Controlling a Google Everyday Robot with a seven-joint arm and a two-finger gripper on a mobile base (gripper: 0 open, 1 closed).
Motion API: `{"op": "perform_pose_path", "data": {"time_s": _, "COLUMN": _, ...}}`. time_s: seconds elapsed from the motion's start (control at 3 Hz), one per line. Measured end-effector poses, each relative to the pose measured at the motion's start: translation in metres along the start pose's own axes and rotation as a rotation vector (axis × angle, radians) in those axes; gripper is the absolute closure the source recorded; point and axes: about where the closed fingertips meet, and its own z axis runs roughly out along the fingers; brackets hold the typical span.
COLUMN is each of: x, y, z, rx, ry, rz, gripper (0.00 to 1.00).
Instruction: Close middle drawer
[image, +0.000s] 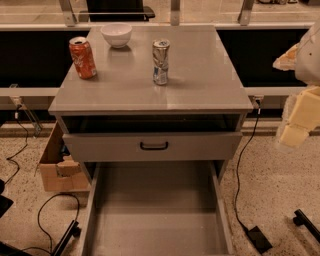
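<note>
A grey cabinet (150, 95) stands in the middle of the camera view. The middle drawer (157, 210) is pulled far out toward the camera, showing its long plain grey box. Its front and handle are out of view below the bottom edge. Above it, the top drawer (200, 146) with a small black bar handle (154, 145) stands slightly out, with a dark gap above its front. The lowest drawer is hidden. My gripper (295, 131), cream-coloured, hangs at the right edge, higher than the top drawer, apart from the cabinet and holding nothing that I can see.
On the cabinet top stand an orange soda can (81, 57), a white bowl (116, 34) and a silver can (160, 61). A cardboard box (57, 162) sits on the floor at the left. Cables and a black power brick (258, 238) lie on the speckled floor.
</note>
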Motion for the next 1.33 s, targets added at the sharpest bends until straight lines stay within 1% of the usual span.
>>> {"op": "perform_pose_path", "data": {"time_s": 0.33, "x": 0.000, "y": 0.000, "z": 0.000, "rx": 0.000, "ry": 0.000, "rz": 0.000, "gripper": 0.00}}
{"op": "perform_pose_path", "data": {"time_s": 0.67, "x": 0.000, "y": -0.005, "z": -0.006, "rx": 0.021, "ry": 0.012, "rz": 0.005, "gripper": 0.00}}
{"op": "perform_pose_path", "data": {"time_s": 1.0, "x": 0.008, "y": 0.010, "z": -0.008, "rx": 0.069, "ry": 0.045, "rz": 0.034, "gripper": 0.00}}
{"op": "perform_pose_path", "data": {"time_s": 1.33, "x": 0.029, "y": 0.054, "z": 0.004, "rx": 0.102, "ry": 0.080, "rz": 0.087, "gripper": 0.00}}
